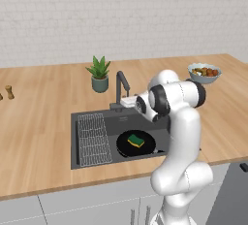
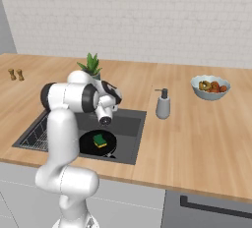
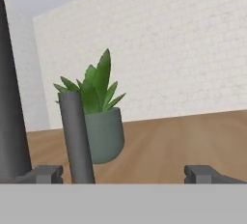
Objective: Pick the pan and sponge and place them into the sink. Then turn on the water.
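The black pan (image 1: 127, 146) (image 2: 88, 146) lies in the dark grey sink (image 1: 121, 122) (image 2: 130, 124), right of the wire rack (image 1: 92, 139). The green and yellow sponge (image 1: 136, 140) (image 2: 100, 140) rests inside the pan. My gripper (image 1: 125, 103) (image 3: 125, 174) hovers above the sink's back edge, level with the faucet's (image 1: 119, 81) base, and is open with nothing held. In the hand view a slim dark upright part of the faucet (image 3: 77, 136) stands between the fingertips, close to the left one (image 3: 48, 174). A thicker dark part (image 3: 9, 97) rises at the far left. No water is in view at the spout.
A potted plant (image 1: 100, 76) (image 2: 90, 65) (image 3: 99, 117) stands just behind the faucet. To the right of the sink are a soap dispenser (image 2: 163, 104) and, farther back, a pale bowl of colourful food (image 1: 204, 72) (image 2: 210, 87). Two small shakers (image 1: 8, 92) (image 2: 15, 74) stand far left.
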Controlling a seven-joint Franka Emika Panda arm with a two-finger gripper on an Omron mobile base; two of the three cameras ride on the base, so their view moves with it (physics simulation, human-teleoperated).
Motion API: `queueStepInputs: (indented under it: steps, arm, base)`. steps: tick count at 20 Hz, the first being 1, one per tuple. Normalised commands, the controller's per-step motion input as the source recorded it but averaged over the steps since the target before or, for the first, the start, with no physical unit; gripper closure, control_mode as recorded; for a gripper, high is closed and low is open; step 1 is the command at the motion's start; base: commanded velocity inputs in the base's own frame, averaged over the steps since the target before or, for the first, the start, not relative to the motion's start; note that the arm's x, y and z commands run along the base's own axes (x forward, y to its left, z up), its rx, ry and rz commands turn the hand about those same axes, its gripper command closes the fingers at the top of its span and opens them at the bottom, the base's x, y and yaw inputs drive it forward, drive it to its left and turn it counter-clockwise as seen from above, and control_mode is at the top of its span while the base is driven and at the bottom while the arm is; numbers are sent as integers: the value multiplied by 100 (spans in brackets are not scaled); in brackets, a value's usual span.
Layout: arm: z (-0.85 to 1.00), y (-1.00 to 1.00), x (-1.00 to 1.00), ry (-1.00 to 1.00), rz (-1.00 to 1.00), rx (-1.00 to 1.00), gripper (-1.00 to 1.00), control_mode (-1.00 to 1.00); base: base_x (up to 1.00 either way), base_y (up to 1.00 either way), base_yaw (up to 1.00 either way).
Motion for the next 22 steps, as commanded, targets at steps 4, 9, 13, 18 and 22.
queueStepInputs:
  steps: [4,9,13,18,22]
  arm:
    - [0,0,21,0,0,0,-100,-100]
    - [0,-2,17,0,0,0,-100,-100]
    - [0,-33,13,0,0,1,-100,-100]
    - [-1,-74,1,0,-5,3,-100,-100]
    - [0,-69,0,0,-9,3,-100,-100]
  base:
    - [0,0,0]
    - [0,0,0]
    - [0,0,0]
    - [0,0,0]
    - [0,0,0]
